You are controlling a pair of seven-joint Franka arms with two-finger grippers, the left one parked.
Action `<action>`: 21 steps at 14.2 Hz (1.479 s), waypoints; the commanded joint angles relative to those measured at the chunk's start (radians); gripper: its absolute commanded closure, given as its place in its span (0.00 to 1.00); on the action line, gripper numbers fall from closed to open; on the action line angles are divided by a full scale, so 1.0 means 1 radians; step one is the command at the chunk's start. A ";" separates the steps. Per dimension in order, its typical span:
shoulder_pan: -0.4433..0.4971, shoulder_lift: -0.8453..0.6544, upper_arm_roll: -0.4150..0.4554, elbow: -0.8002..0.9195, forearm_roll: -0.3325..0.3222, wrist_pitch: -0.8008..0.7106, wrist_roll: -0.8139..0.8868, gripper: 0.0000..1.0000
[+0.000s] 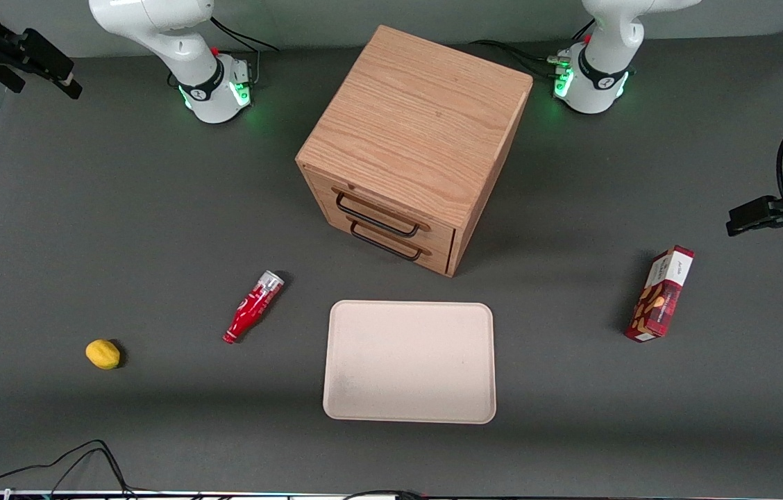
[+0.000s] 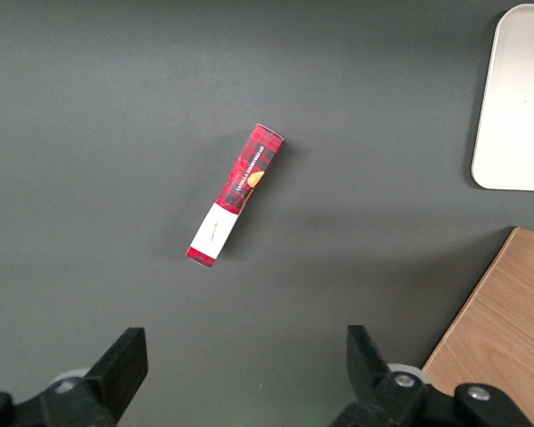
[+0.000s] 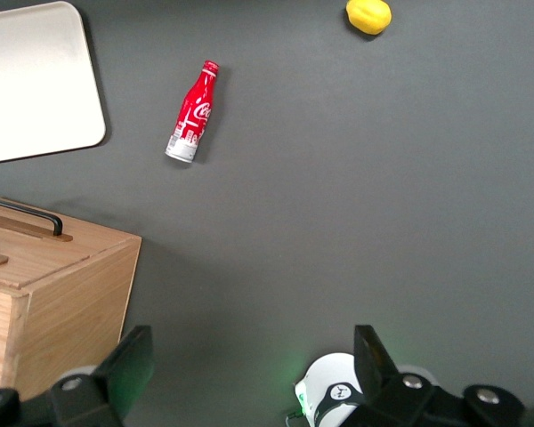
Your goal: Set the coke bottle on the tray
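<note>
Lying on the table beside the tray, the coke bottle is untouched

Spreading under everything is a dark grey matte table [image 1: 86, 208]. At its middle stands a light oak wooden cabinet [image 1: 419, 125] with two drawers and black wire handles. In front of those drawers, nearer the front camera, lies the large flat pale beige rectangular tray [image 1: 409, 361] with rounded corners, with nothing on it.

The black two-finger gripper [image 1: 71, 85] hangs high at the working arm's end of the table, well apart from every object. In the right wrist view its fingers [image 3: 129, 365] stand spread wide, holding nothing.

A red tartan rectangular snack box [image 1: 662, 295] lies toward the parked arm's end. The small slim red coke bottle [image 1: 253, 307] with white script lies on its side on the bare table, near the tray but not touching it, with its narrow neck pointing toward the front camera and its silvery base toward the cabinet. A small yellow lemon [image 1: 103, 353] sits farther toward the working arm's end, apart from the bottle.
</note>
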 commanded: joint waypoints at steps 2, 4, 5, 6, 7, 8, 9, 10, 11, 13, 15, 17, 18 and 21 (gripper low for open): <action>0.005 0.025 -0.007 0.054 0.013 -0.034 -0.019 0.00; 0.003 0.030 -0.007 0.052 0.014 -0.034 -0.012 0.00; 0.003 0.030 -0.009 0.045 0.014 -0.034 -0.012 0.00; 0.005 0.030 -0.004 0.043 0.013 -0.034 -0.015 0.00; 0.006 0.030 0.004 0.040 0.011 -0.034 -0.018 0.00; 0.006 0.030 0.005 0.037 0.013 -0.034 -0.019 0.00; 0.008 0.030 0.007 0.035 0.011 -0.042 -0.024 0.00; 0.008 0.030 0.007 0.039 0.013 -0.051 -0.026 0.00; 0.009 0.034 0.007 0.043 0.011 -0.050 -0.027 0.00; 0.015 0.050 0.010 0.049 0.011 -0.050 -0.026 0.00; 0.015 0.076 0.027 0.092 0.017 -0.048 -0.009 0.00; 0.015 0.117 0.031 0.155 0.048 -0.050 0.028 0.00; 0.015 0.139 0.048 0.178 0.066 -0.050 0.086 0.00; 0.015 0.194 0.094 0.197 0.122 -0.037 0.287 0.00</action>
